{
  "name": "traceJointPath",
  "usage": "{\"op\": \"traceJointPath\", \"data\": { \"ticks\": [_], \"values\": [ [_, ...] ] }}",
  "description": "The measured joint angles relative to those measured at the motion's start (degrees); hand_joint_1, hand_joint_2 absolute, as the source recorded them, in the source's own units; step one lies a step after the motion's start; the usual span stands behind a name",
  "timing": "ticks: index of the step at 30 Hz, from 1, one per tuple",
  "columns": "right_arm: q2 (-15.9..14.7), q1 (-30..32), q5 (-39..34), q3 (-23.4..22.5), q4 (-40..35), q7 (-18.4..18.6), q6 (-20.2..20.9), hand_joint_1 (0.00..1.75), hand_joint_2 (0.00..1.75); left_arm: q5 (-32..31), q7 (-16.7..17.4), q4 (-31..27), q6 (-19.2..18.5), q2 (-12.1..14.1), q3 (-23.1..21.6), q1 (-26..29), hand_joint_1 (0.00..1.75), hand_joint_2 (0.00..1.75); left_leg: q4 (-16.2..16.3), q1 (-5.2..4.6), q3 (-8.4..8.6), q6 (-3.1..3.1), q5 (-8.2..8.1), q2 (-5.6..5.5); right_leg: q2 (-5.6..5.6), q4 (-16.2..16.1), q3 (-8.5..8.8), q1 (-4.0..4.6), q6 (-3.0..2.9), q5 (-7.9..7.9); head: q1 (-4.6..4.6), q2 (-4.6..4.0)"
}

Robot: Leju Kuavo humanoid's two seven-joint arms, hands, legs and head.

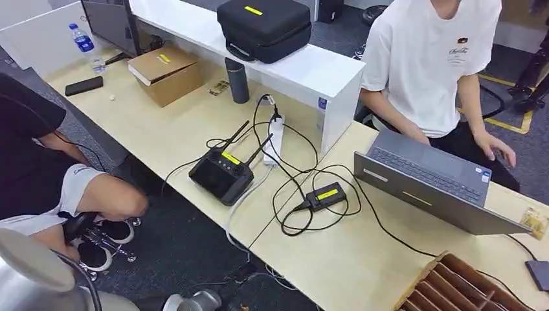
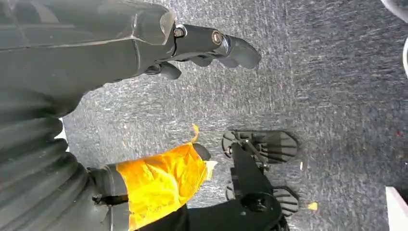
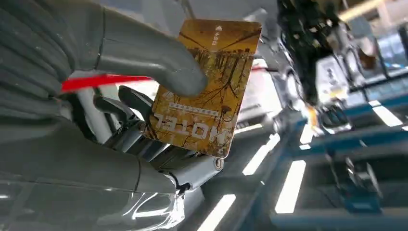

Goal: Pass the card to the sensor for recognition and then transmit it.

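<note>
In the right wrist view the right hand [image 3: 144,110] holds the card [image 3: 206,86]: the thick grey thumb presses on its printed yellow-brown face, and the darker fingers [image 3: 130,103] lie behind it, so the card is pinched between them. The card sits in the upper middle of that frame, tilted, its lettering upside down, with ceiling lights and blurred equipment behind it. In the head view another card [image 1: 535,223] shows as a small yellow-brown patch at the right edge of the frame, just beyond the far corner of the open grey laptop [image 1: 427,184].

In the left wrist view the left hand [image 2: 159,57] hangs over grey carpet, its dark fingers [image 2: 226,45] stretched out at the top of the frame and the thumb, wrapped in yellow tape, lower down; they stand apart and hold nothing.

On the pale wooden tabletop [image 1: 194,126], a small black box with a yellow label [image 1: 325,195] lies in the middle of the head frame among looped black cables. Left of it sits a black controller with antennas [image 1: 223,172]. A brown slotted wooden rack [image 1: 456,288] fills the lower right corner. A person in a white T-shirt [image 1: 430,55] sits behind the laptop at the upper right; another person in black [image 1: 32,149] sits at the left edge.
</note>
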Motion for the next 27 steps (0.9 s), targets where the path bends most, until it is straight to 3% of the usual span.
{"op": "traceJointPath", "data": {
  "ticks": [5,10,12,17,20,27],
  "values": [
    [-1.1,-4.9,1.1,2.9,-0.7,-0.3,-0.1,1.75,1.75,-0.7,0.0,0.0,-0.1,-0.1,-0.4,-0.1,0.00,1.75,0.0,-0.04,-0.17,0.01,-0.02,0.13,0.13,0.1,-0.13,-0.02,0.02,-0.01,-0.02,0.00],
    [-1.0,-18.4,3.1,8.7,-0.1,1.8,4.1,1.75,1.75,-1.7,0.5,0.0,-0.5,-0.2,-0.7,-0.7,0.00,1.75,0.0,-0.03,-0.21,-0.02,0.04,0.21,0.18,0.1,-0.20,-0.02,-0.03,0.03,-0.02,0.00],
    [0.4,-24.7,4.7,11.8,1.2,3.3,6.4,1.75,1.75,-2.6,0.7,0.0,-0.8,-0.3,-1.1,-0.9,0.00,1.75,0.0,-0.03,-0.18,-0.06,0.08,0.28,0.22,0.2,-0.26,-0.01,-0.11,0.09,-0.04,0.00],
    [5.8,-36.5,6.2,19.6,6.7,7.2,9.4,1.75,1.75,-4.2,1.7,0.0,-1.1,-0.7,-2.3,-2.2,0.00,1.75,0.0,0.04,-0.19,-0.19,0.17,0.10,0.12,0.2,-0.26,0.03,-0.12,0.08,0.00,0.00],
    [10.9,-41.9,7.5,23.4,12.4,10.0,10.4,1.75,1.75,-5.7,1.9,0.0,-1.4,-1.0,-3.3,-2.7,0.00,1.75,0.0,0.03,-0.18,-0.20,0.17,0.19,0.22,0.3,-0.32,0.03,-0.12,0.08,-0.02,0.00],
    [20.8,-49.3,12.5,30.4,28.6,13.2,9.3,1.75,1.75,-8.1,2.8,0.0,-1.9,-1.7,-5.4,-4.6,0.00,1.75,0.0,0.05,-0.17,-0.25,0.21,0.13,0.17,0.3,-0.31,0.04,-0.12,0.08,0.00,0.00]
  ]
}}
